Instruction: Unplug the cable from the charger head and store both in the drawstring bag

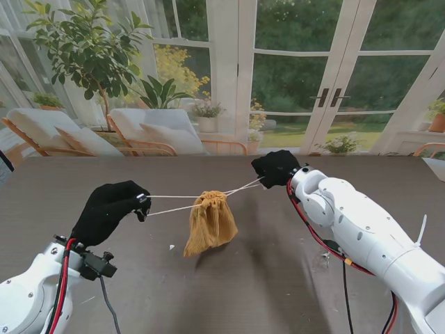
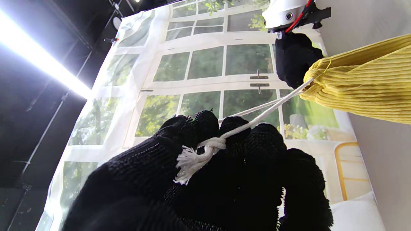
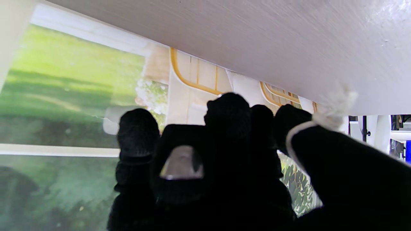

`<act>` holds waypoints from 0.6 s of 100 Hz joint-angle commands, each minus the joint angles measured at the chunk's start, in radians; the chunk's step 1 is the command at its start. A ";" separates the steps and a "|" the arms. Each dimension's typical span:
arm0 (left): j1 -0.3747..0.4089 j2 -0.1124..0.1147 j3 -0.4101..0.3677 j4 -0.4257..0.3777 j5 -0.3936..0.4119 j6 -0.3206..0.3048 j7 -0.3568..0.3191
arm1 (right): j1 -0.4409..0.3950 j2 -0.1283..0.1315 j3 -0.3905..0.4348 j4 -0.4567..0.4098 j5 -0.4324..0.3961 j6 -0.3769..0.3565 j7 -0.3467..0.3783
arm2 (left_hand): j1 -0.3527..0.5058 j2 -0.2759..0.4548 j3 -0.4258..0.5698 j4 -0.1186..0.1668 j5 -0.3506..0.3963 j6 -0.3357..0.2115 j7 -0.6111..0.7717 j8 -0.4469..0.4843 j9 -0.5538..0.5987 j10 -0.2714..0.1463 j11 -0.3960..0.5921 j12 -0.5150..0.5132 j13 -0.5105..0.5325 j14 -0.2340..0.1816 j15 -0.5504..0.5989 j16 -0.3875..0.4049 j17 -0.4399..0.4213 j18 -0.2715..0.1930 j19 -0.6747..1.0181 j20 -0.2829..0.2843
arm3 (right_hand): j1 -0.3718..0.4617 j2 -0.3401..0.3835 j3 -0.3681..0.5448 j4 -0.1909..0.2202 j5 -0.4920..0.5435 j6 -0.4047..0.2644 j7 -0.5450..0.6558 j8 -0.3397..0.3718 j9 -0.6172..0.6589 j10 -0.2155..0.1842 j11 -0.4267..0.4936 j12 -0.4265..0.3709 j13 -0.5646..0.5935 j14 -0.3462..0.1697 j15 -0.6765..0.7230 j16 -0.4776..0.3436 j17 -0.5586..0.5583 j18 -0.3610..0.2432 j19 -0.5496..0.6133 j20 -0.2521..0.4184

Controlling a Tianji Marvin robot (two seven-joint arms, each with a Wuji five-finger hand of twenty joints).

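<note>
item: yellow ribbed drawstring bag point(image 1: 211, 223), mouth cinched shut, hung off the table point(image 1: 278, 292) between the two hands, its lower end close to or touching the surface; which cannot be told. left drawstring point(image 1: 170, 202): two white strands pulled taut from the bag's mouth to the left hand point(image 1: 110, 209), where the knotted, frayed end point(image 2: 199, 154) is pinched between black-gloved fingers point(image 2: 205, 125). right drawstring point(image 1: 243, 186): drawn taut from the bag's mouth to the right hand point(image 1: 276, 168), fingers curled closed on it, the frayed tip point(image 3: 335, 104) seen past the thumb. cable and charger head: not visible; contents of the bag cannot be told.
</note>
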 commanded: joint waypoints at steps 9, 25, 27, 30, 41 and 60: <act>-0.031 -0.008 0.015 0.020 0.014 0.017 -0.001 | -0.023 0.010 0.003 -0.012 -0.007 0.012 0.023 | 0.120 0.031 -0.049 0.063 -0.003 -0.022 0.048 -0.052 -0.021 -0.003 0.005 0.019 -0.066 0.047 -0.066 -0.013 -0.072 -0.086 -0.003 -0.017 | 0.084 0.047 -0.020 0.011 -0.051 -0.034 0.019 0.002 0.023 0.052 -0.013 0.017 0.007 -0.060 -0.021 -0.016 0.367 -0.001 -0.028 0.024; -0.053 -0.007 0.025 0.046 0.013 0.047 -0.016 | -0.029 0.009 -0.005 -0.010 0.002 0.013 0.030 | 0.151 0.043 -0.100 0.093 0.000 -0.014 -0.018 -0.119 -0.059 0.024 -0.043 0.008 -0.127 0.069 -0.111 -0.023 -0.135 -0.103 -0.032 -0.022 | 0.083 0.061 -0.043 0.022 -0.065 -0.042 0.014 -0.005 -0.007 0.063 -0.027 0.008 0.006 -0.030 -0.073 -0.042 0.333 0.003 -0.055 0.027; -0.055 -0.006 0.026 0.049 0.016 0.051 -0.018 | -0.030 0.009 -0.005 -0.009 0.004 0.013 0.032 | 0.155 0.044 -0.105 0.098 0.002 -0.014 -0.031 -0.131 -0.064 0.028 -0.053 0.004 -0.135 0.072 -0.120 -0.026 -0.142 -0.104 -0.036 -0.023 | 0.082 0.061 -0.044 0.022 -0.067 -0.042 0.012 -0.007 -0.009 0.066 -0.028 0.008 0.005 -0.029 -0.076 -0.043 0.329 0.003 -0.058 0.027; -0.058 -0.006 0.027 0.053 0.025 0.057 -0.019 | -0.031 0.009 -0.007 -0.009 0.005 0.014 0.034 | 0.162 0.045 -0.114 0.104 0.003 -0.014 -0.048 -0.146 -0.072 0.033 -0.068 -0.001 -0.147 0.076 -0.133 -0.030 -0.153 -0.107 -0.042 -0.024 | 0.082 0.063 -0.047 0.024 -0.068 -0.043 0.010 -0.009 -0.015 0.069 -0.032 0.005 0.006 -0.021 -0.090 -0.050 0.321 0.005 -0.064 0.027; -0.067 -0.004 0.031 0.066 0.064 0.075 -0.018 | -0.036 0.011 -0.010 -0.014 0.011 0.018 0.054 | 0.180 0.046 -0.140 0.124 0.005 -0.020 -0.109 -0.192 -0.109 0.045 -0.166 -0.046 -0.201 0.076 -0.238 -0.076 -0.205 -0.123 -0.097 -0.069 | 0.074 0.074 -0.064 0.033 -0.083 -0.042 -0.006 -0.030 -0.064 0.069 -0.062 -0.013 0.004 0.010 -0.185 -0.094 0.267 0.015 -0.110 0.020; -0.078 0.002 0.035 0.085 0.168 0.117 -0.009 | -0.046 0.019 -0.013 -0.038 0.016 0.033 0.116 | 0.160 0.003 -0.107 0.141 -0.057 -0.004 -0.260 -0.243 -0.235 0.062 -0.326 -0.249 -0.324 0.051 -0.526 -0.230 -0.288 -0.138 -0.347 -0.239 | -0.014 0.077 -0.080 0.072 -0.181 -0.044 -0.074 -0.074 -0.217 0.067 -0.163 -0.079 -0.004 0.064 -0.576 -0.223 0.143 0.049 -0.210 -0.007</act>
